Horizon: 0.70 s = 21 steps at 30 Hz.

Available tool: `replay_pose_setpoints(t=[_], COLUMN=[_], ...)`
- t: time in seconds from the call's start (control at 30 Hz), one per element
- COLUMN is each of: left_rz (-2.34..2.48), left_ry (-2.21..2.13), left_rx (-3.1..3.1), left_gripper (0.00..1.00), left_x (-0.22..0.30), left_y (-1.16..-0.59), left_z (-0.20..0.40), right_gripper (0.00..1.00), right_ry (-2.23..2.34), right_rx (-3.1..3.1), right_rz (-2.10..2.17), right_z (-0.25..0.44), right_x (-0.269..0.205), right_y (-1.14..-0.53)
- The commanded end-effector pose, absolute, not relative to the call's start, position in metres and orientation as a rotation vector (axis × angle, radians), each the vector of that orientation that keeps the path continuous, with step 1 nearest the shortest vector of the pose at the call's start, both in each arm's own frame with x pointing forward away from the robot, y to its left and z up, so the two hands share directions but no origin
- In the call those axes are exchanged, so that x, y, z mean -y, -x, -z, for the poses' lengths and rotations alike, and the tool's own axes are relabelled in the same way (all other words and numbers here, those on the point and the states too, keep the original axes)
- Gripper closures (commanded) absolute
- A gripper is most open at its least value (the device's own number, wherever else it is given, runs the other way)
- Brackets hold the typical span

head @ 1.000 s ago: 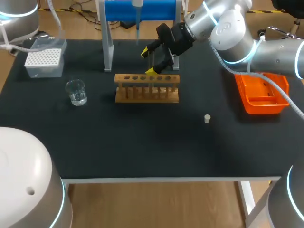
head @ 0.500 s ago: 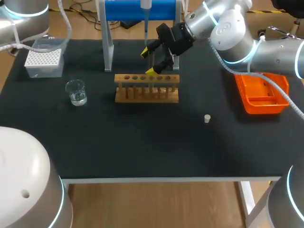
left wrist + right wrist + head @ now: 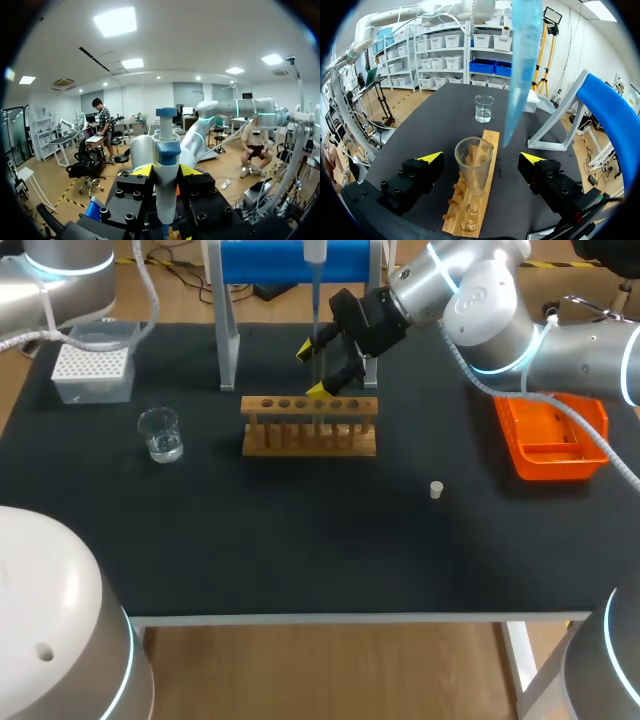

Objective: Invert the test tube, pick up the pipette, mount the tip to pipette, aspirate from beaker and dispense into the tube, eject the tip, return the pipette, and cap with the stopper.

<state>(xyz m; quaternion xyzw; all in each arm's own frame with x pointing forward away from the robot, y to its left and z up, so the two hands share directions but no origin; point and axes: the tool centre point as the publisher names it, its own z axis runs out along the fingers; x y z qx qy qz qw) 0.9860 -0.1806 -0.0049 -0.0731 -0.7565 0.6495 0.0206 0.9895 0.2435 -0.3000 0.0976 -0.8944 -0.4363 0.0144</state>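
The pipette (image 3: 167, 147), white and blue, stands upright between the yellow tips of my left gripper (image 3: 166, 171), which is shut on it. In the head view the pipette (image 3: 314, 254) hangs at the back of the table over the wooden rack (image 3: 309, 428). Its blue tip (image 3: 522, 65) points down just above and behind the clear test tube (image 3: 474, 167). The tube stands mouth up in the rack (image 3: 479, 210). My right gripper (image 3: 481, 159) is open, one finger on each side of the tube and clear of it. The beaker (image 3: 160, 434) and white stopper (image 3: 436, 489) sit on the table.
A white tip box (image 3: 93, 367) stands at the back left. The blue pipette stand (image 3: 260, 260) with grey legs is behind the rack. An orange bin (image 3: 551, 435) sits at the right. My right arm (image 3: 480, 300) reaches in over the back right.
The pipette has moved to the right along the back of the table, ending over the rack and the tube. The right gripper has stayed open around the tube.
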Motion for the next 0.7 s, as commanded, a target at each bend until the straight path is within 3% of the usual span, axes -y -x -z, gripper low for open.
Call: replay_pose_setpoints(t=[0.03, 0.7], left_rz=[-2.018, -2.012], left_ry=[0.228, 0.171], left_rx=[2.331, 2.331], left_gripper=[1.00, 1.00], left_x=[0.180, 0.174], left_y=[-0.988, -0.984], left_z=[0.009, 0.019], right_gripper=[0.00, 0.00], right_ry=[-0.305, -0.305], right_rx=[2.784, 2.784], right_rz=[1.354, 1.354], right_z=[0.299, 0.299], right_x=[-0.243, -0.243], right_y=[-0.990, -0.990])
